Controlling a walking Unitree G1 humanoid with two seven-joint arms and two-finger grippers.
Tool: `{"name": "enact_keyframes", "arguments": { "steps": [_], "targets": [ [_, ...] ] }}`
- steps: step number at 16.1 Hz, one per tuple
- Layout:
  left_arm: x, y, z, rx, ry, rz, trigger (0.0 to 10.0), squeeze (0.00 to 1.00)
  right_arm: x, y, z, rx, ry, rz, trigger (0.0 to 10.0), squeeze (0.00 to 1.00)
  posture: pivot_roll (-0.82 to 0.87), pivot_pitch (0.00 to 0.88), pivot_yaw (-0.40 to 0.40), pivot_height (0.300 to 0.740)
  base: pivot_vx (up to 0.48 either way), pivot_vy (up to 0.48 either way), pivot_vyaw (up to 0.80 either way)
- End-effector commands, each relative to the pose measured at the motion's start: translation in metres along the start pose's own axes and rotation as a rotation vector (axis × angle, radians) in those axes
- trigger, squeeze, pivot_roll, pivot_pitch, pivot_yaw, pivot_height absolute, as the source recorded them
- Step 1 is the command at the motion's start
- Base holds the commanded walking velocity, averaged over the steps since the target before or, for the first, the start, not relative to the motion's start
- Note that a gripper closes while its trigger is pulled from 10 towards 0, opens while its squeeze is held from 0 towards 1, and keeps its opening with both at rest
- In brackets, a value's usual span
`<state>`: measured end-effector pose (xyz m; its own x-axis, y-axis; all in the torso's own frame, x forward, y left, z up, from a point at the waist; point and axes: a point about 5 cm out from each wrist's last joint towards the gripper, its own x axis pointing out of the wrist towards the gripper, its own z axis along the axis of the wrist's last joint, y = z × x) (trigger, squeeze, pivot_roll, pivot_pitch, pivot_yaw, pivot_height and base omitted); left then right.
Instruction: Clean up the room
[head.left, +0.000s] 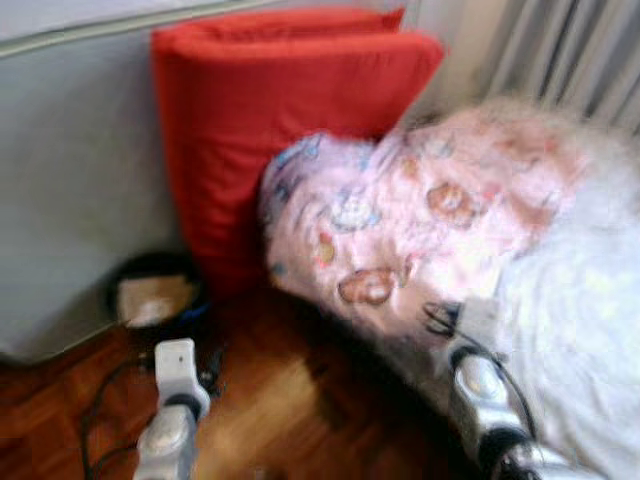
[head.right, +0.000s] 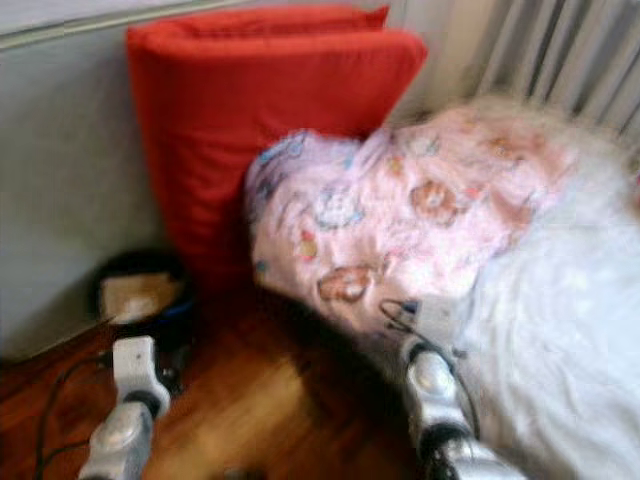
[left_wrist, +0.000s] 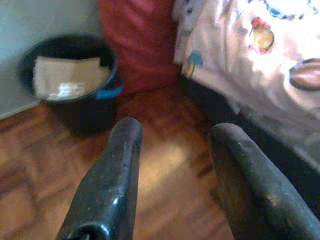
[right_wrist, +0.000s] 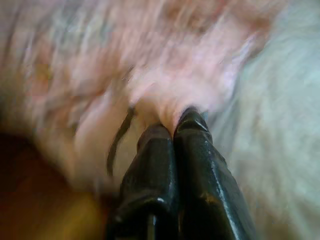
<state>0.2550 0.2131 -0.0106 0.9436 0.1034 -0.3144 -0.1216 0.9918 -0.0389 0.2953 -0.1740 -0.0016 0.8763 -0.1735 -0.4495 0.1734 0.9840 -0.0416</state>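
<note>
We have our right gripper pinched tight on a fold of the pink printed blanket, which lies bunched over the edge of the white bed, partly hanging toward the wooden floor. Our left gripper hangs wide apart and empty above the floor, near a black bucket with paper in it. A red cushion leans against the upright grey mattress. We judge the tidying barely underway: the blanket is gripped but not straightened
</note>
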Motion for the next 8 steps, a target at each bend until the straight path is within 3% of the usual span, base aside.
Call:
{"name": "enact_keyframes", "arguments": {
  "steps": [1,2,8],
  "targets": [
    [0.002,-0.001,0.002,0.010,0.001,-0.008,10.0,0.00,-0.003,0.003,-0.015,-0.053,0.090,0.033,10.0,0.00,0.06,0.076,-0.050,0.740,0.000,0.000,0.00],
    [0.002,-0.001,0.002,0.010,0.002,-0.009,10.0,0.00,-0.008,0.009,-0.029,-0.075,0.171,0.080,10.0,0.00,0.06,0.076,-0.050,0.740,0.000,0.000,0.00],
    [0.001,-0.003,-0.001,0.021,0.017,-0.014,10.0,0.00,-0.007,0.013,-0.029,-0.103,0.203,0.111,10.0,0.00,0.06,0.075,-0.050,0.740,0.000,0.000,0.00]
  ]
}}
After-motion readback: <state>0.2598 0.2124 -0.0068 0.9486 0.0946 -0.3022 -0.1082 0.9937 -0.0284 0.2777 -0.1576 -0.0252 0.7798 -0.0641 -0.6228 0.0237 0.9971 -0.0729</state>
